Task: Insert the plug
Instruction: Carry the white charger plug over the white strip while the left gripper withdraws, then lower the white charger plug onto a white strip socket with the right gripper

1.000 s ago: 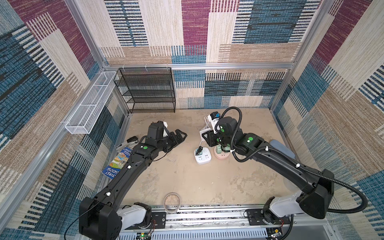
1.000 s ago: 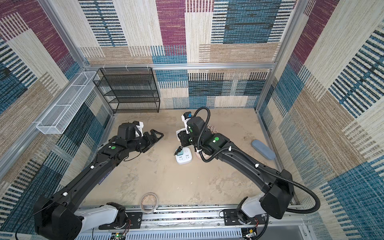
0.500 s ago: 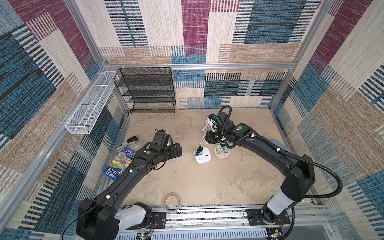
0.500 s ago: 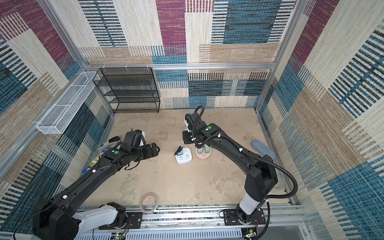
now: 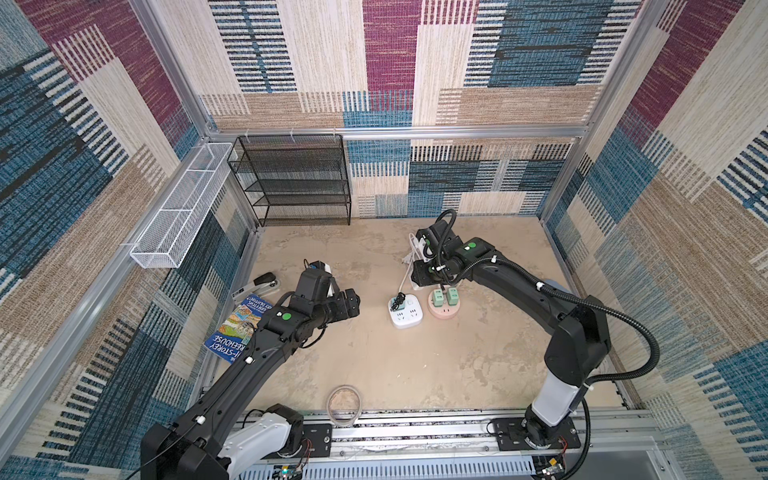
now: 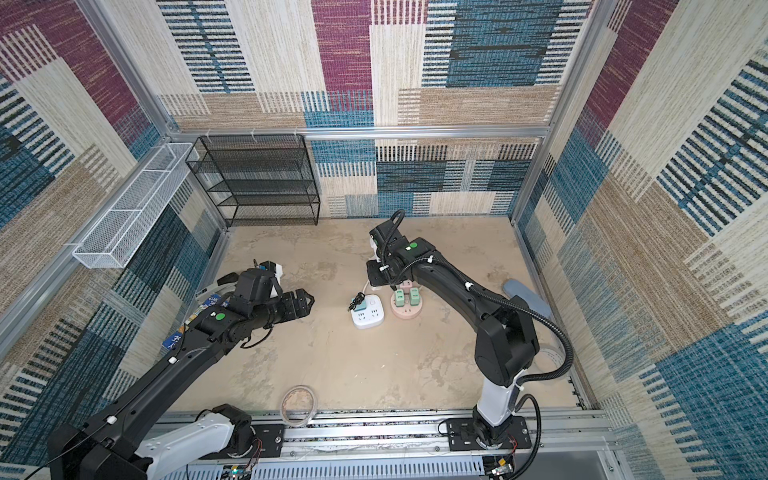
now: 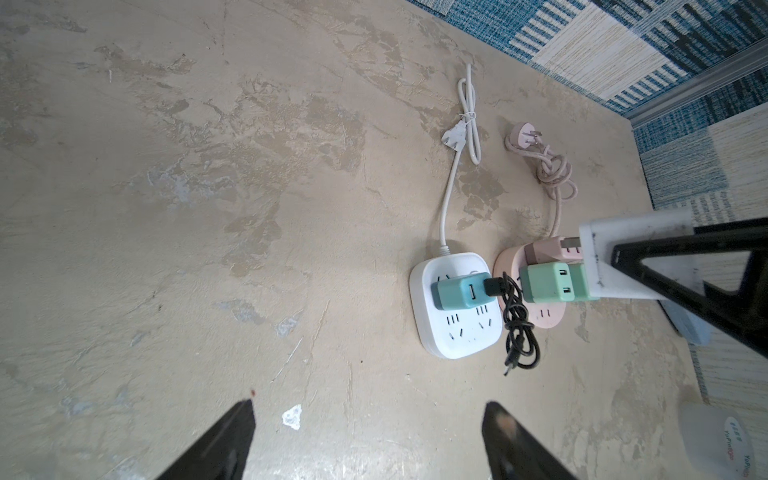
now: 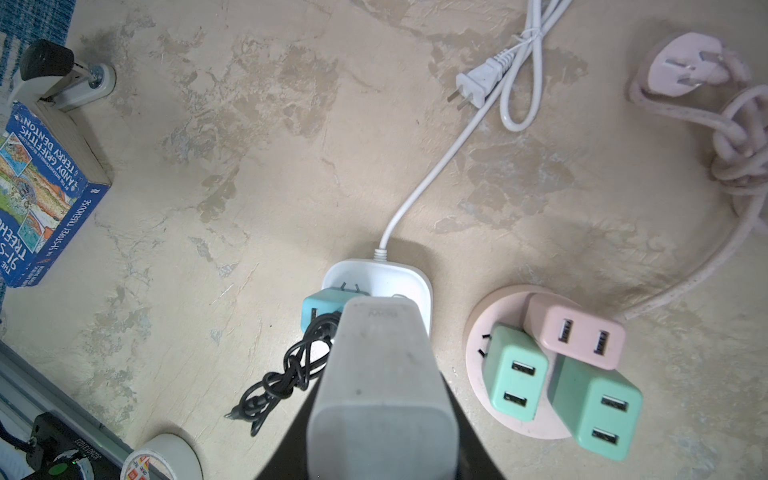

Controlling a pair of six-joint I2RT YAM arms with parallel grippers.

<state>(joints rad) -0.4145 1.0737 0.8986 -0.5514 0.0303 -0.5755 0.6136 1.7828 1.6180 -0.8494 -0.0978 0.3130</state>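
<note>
My right gripper (image 8: 380,419) is shut on the plug (image 8: 380,374), a large white adapter block. It hangs over the white power strip (image 8: 399,278) and hides part of it; its prongs are hidden. In both top views the right gripper (image 5: 422,276) (image 6: 380,274) sits just behind the white strip (image 5: 409,316) (image 6: 370,318). A teal charger (image 7: 457,293) with a black cable (image 7: 519,328) is plugged into that strip. My left gripper (image 7: 370,415) (image 5: 353,303) is open and empty, left of the strip.
A round pink socket (image 8: 478,353) beside the strip carries two green chargers (image 8: 515,372) and a pink one (image 8: 575,336). A book (image 5: 241,324) and stapler (image 5: 257,284) lie at the left. A tape roll (image 5: 344,405) lies in front, and a black wire shelf (image 5: 295,178) stands at the back.
My left gripper has drawn back toward the front, staying open. The right arm has swung its elbow inward and its gripper, still on the plug, has lowered over the white strip.
</note>
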